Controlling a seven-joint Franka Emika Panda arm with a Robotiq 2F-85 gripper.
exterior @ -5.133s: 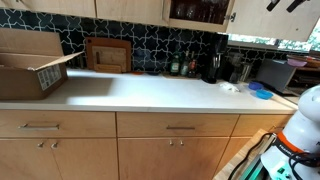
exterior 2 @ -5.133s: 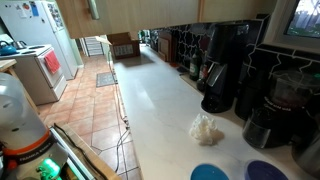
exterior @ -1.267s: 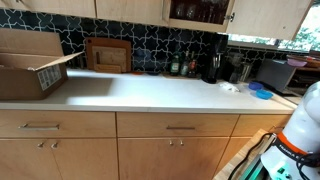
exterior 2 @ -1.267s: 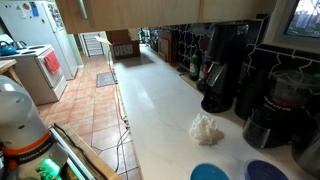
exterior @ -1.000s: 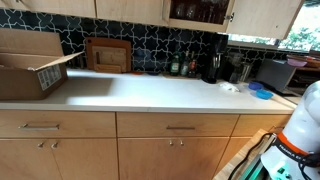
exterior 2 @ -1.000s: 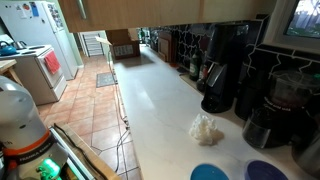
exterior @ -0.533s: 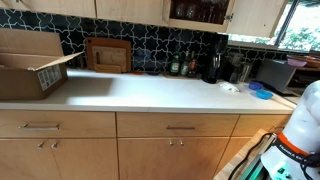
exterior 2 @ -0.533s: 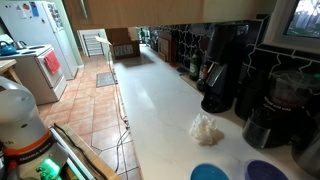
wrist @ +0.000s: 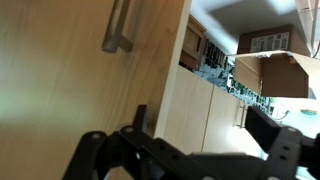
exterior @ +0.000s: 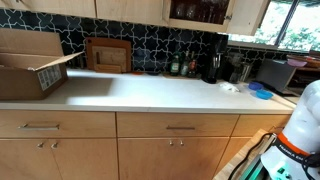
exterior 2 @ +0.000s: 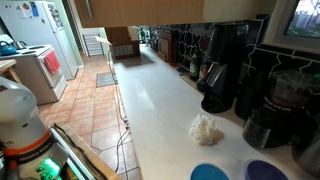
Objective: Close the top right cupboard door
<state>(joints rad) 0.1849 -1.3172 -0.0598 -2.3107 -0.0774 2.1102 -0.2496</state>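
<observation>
The top right cupboard door (exterior: pixel 248 13) is a plain tan panel at the top of an exterior view. It stands partly swung out beside the open cabinet of small dark items (exterior: pixel 198 10). It also shows as a narrow tan panel in the other exterior view (exterior 2: pixel 82 12). In the wrist view a tan wood panel (wrist: pixel 60 90) with a metal bar handle (wrist: pixel 118 30) fills the left, very close. My gripper (wrist: pixel 205 140) is open and empty, its dark fingers spread just in front of this panel. The gripper is out of both exterior views.
A white countertop (exterior: pixel 150 92) holds a cardboard box (exterior: pixel 30 65), a wooden tray (exterior: pixel 107 55) against the tiled wall, blue bowls (exterior: pixel 260 92), coffee makers (exterior 2: pixel 225 65) and a crumpled white cloth (exterior 2: pixel 207 128). Drawers and base doors (exterior: pixel 170 145) lie below.
The cupboard door has swung steadily toward the cabinet and shows much narrower now. The gripper seen at the top right five seconds ago has left the exterior view.
</observation>
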